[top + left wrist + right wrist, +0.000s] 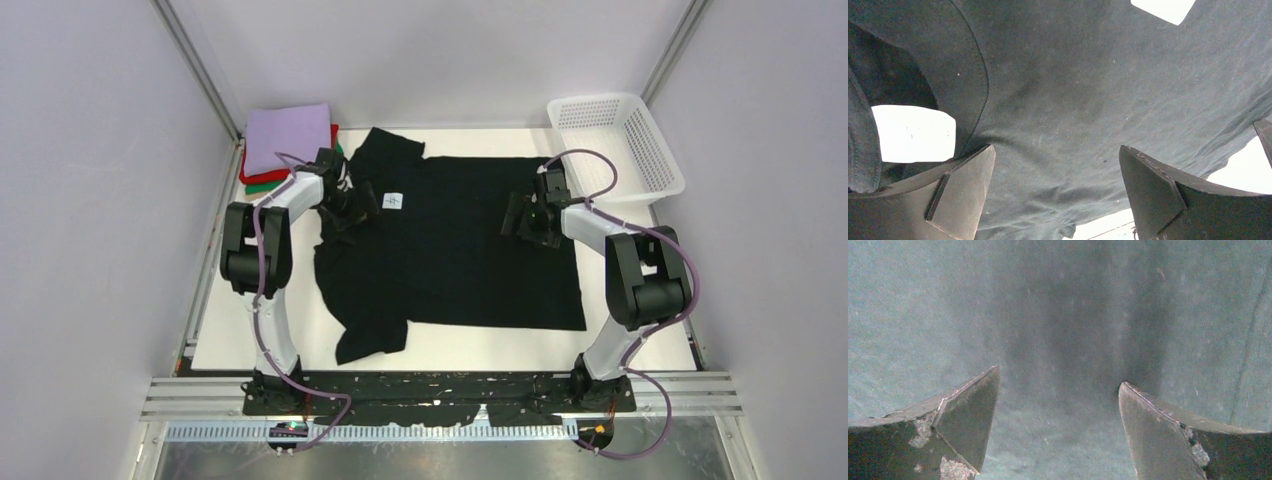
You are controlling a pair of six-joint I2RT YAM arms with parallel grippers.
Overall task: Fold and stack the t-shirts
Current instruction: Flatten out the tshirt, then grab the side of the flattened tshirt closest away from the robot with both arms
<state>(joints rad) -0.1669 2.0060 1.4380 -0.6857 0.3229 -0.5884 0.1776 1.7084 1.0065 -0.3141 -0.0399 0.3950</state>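
Observation:
A black t-shirt (pixel 450 250) with a small white square label (pixel 393 201) lies spread flat on the white table. My left gripper (pixel 352 212) hovers open over its collar end, near the label; in the left wrist view the jaws stand wide apart over black cloth (pixel 1058 115). My right gripper (pixel 527 222) is open over the shirt's right part; the right wrist view shows only flat black cloth (pixel 1058 330) between the spread fingers. A folded stack with the lavender shirt (pixel 288 135) on top, red (pixel 250 176) and green (pixel 262 186) below, sits at the back left.
A white mesh basket (pixel 615 140) stands at the back right corner. Grey walls close in both sides. The shirt's sleeve (pixel 368 335) lies near the table's front edge (pixel 440 362).

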